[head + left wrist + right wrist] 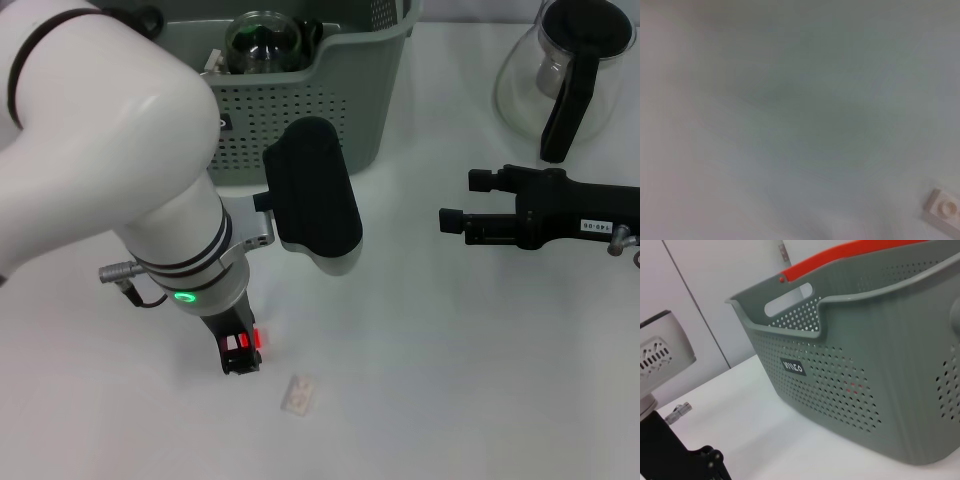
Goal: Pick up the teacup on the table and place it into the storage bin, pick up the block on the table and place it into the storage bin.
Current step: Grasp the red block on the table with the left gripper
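The block [300, 393], small and white, lies flat on the white table near the front; it also shows at the edge of the left wrist view as the block [943, 210]. My left gripper [240, 356] points down just left of the block and close above the table, holding nothing I can see. The grey-green storage bin [350, 95] stands at the back, its labelled wall seen in the right wrist view as the storage bin [865, 365]. A clear glass teacup [262, 40] rests inside it. My right gripper [452, 205] hovers open and empty at the right.
A clear glass pot [565, 75] with a black handle stands at the back right, behind my right arm. The bin carries a red handle [840, 255]. My left arm's bulky white forearm [110, 150] hides the table's left part.
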`<state>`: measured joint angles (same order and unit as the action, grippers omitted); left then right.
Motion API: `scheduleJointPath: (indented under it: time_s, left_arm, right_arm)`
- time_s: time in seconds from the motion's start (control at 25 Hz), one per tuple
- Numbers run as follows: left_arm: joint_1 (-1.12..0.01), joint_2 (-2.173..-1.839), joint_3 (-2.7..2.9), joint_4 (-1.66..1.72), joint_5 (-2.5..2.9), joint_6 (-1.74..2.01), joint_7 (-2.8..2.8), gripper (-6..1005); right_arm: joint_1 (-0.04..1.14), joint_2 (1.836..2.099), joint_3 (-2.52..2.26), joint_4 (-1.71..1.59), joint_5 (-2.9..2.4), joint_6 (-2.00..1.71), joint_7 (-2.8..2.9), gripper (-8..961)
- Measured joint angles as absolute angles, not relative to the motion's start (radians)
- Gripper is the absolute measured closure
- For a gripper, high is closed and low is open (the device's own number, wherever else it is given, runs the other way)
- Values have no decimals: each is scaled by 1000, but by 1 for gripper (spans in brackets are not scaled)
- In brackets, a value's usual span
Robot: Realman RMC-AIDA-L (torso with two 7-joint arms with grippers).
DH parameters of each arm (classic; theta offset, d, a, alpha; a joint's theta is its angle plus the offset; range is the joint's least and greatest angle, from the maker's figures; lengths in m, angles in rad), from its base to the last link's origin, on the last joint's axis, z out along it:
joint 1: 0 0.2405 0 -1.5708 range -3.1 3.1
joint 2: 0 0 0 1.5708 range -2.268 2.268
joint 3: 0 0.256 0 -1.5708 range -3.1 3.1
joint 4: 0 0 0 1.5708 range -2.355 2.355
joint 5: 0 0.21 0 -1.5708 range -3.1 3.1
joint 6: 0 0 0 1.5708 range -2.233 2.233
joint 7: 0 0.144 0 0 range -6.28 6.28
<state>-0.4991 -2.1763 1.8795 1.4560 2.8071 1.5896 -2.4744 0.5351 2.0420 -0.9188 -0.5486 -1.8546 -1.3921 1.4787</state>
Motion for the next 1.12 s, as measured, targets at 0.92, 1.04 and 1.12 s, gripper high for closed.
scheduleJointPath:
  time_s: [0.92,1.04,1.12]
  left_arm:
    - [-511,-2176,1887,1424,2806,1566,-2475,509]
    - [-512,-2177,1887,1420,2806,1565,-2474,541]
    - [-518,-2177,1887,1408,2805,1565,-2474,562]
  right_arm:
    - [534,2042,-919,-549,-1855,-1393,1479,42]
    - [534,2042,-919,-550,-1855,-1393,1479,42]
    - [534,2042,-919,-550,-1855,-1393,1479,42]
